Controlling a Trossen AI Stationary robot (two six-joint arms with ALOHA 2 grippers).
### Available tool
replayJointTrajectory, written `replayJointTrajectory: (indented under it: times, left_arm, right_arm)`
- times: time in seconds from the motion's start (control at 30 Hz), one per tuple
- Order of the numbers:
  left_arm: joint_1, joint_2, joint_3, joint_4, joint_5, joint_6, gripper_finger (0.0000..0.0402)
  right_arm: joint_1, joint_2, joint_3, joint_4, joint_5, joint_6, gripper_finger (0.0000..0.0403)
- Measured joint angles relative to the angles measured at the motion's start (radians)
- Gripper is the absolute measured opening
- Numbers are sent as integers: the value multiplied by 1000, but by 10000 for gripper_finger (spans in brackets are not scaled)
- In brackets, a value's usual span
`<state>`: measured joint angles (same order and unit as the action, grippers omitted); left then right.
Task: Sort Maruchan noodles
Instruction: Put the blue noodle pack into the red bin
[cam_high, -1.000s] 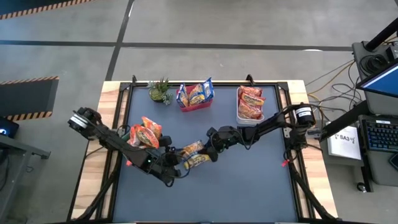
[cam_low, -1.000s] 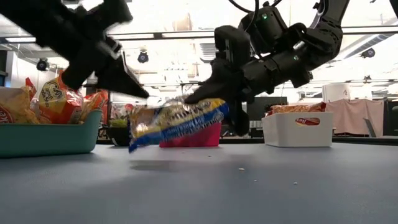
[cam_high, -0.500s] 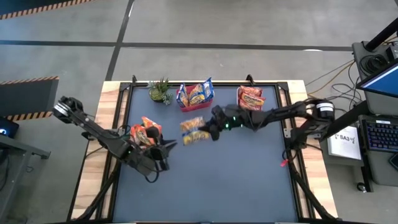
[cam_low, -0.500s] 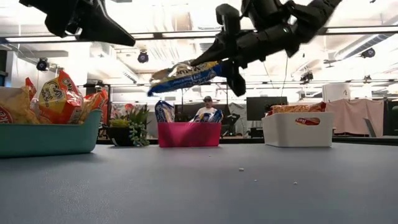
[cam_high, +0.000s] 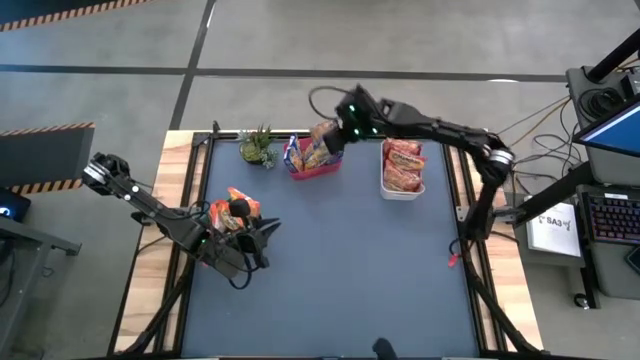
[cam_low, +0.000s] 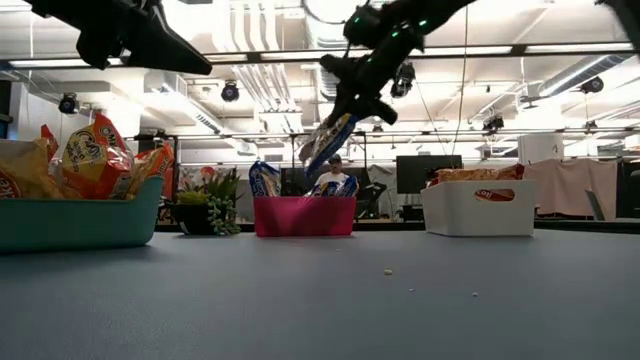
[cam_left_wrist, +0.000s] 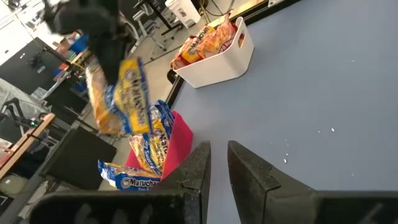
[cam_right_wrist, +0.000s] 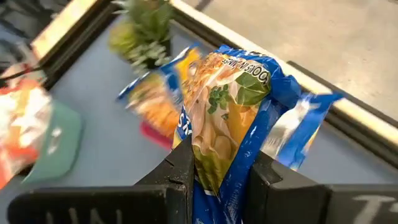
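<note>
My right gripper (cam_low: 352, 100) is shut on a yellow-and-blue Maruchan packet (cam_low: 328, 145) high over the pink bin (cam_low: 303, 217) at the table's far edge; the packet (cam_high: 322, 142) also shows from above. The bin holds more yellow-and-blue packets (cam_left_wrist: 149, 146), standing on end. Orange packets (cam_high: 235, 208) fill the teal bin (cam_low: 80, 222) on the left. Red ones (cam_high: 403, 165) lie in the white bin (cam_low: 478, 210). My left gripper (cam_left_wrist: 217, 152) hovers beside the teal bin, holding nothing, its fingers a narrow gap apart. My right gripper pinches the yellow-and-blue packet between its two fingers, one on each flat face, near one end (cam_right_wrist: 217, 158). The fingers slant down at it from above and from the table's right. The packet is lifted clear and hangs steeply below them (cam_low: 318, 158), above the pink bin.
A small green plant (cam_high: 257, 147) stands at the far edge, left of the pink bin. The white bin's rim (cam_high: 400, 192) is to the right of the pink one. A few crumbs (cam_low: 388, 271) lie on the blue-grey table top. A person sits in the room behind.
My right gripper has carried the packet up from the table's middle toward the far edge, over the pink bin. The packet has tipped from near level to hanging steeply. My left gripper has drawn back from the packet toward the teal bin, has risen, and has since stayed there.
</note>
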<state>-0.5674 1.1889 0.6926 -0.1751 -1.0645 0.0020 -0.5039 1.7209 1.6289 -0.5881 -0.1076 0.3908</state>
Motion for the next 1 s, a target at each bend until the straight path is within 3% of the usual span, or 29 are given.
replayJointTrajectory:
  times: [0.27,0.53,0.83,1.0]
  left_arm:
    - [-1,1,0,-5,0,-3,38]
    - [-1,2,0,-20,1,-11,38]
    - [-1,2,-1,-21,1,-14,38]
    - [-1,2,-1,-21,2,-15,38]
  right_arm:
    - [-45,279,326,-190,-55,-10,68]
    - [-30,454,579,-346,-50,-9,80]
    - [-16,477,652,-395,-47,-27,145]
    - [-2,461,655,-394,-29,-51,161]
